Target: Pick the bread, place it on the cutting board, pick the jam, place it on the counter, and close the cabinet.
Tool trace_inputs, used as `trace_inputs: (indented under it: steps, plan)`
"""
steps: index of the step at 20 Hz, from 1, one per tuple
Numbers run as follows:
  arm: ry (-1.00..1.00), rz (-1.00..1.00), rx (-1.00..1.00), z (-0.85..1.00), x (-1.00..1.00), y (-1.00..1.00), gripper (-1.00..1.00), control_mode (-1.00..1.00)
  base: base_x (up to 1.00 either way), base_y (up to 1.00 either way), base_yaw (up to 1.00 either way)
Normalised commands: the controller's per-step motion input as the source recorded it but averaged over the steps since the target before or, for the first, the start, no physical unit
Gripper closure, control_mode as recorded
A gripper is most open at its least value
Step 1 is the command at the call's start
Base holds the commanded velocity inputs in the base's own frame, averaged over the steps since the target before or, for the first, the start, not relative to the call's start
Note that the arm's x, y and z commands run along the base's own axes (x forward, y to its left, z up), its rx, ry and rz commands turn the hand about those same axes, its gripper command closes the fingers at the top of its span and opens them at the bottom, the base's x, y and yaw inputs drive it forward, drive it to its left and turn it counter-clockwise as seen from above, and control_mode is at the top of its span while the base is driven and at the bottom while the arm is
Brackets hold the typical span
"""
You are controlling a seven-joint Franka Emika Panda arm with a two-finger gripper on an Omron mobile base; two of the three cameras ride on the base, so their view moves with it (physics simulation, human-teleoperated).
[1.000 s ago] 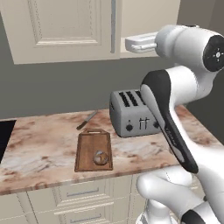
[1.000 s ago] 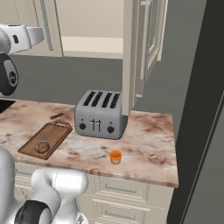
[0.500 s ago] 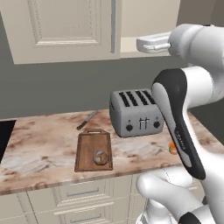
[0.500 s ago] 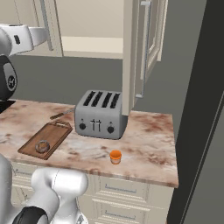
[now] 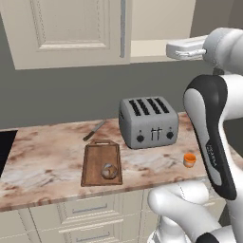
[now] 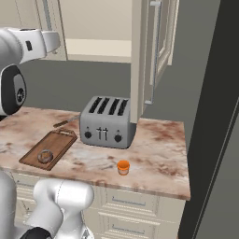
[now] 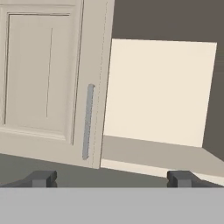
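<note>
The bread (image 5: 109, 170) sits on the cutting board (image 5: 101, 163) and the jam (image 5: 189, 159) stands on the table (image 5: 42, 156) right of the toaster (image 5: 147, 122), so closing the cabinet (image 6: 156, 42) looks like the step left. In the hand view the end effector (image 7: 111, 178) is spread wide with nothing between its fingertips, facing the empty shelf (image 7: 153, 153) beside the closed left door (image 7: 48, 78). The open right door juts out edge-on above the toaster. The risk I see is that the hand, up at shelf height in front of the opening, could swing into the door's edge or get caught as the door closes; a push near the hinge might also leave it ajar. Compared with a second ago, the hand has shifted rightward in the left base view, and the jam, then hidden by the arm, is now visible.
</note>
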Motion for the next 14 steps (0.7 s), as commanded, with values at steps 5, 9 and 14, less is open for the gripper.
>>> trace_inputs:
  steps: [5,9,14]
  plan:
    - [-0.01,-0.02,0.00,0.00,-0.04,-0.26,-1.00,-1.00,0.00,0.00,0.00]
    - [-0.01,-0.04,0.00,0.00,0.00,-0.25,-1.00,-1.00,0.00,0.00,0.00]
    - [-0.03,-0.10,0.00,0.00,-0.07,-0.38,-1.00,-1.00,0.00,0.00,0.00]
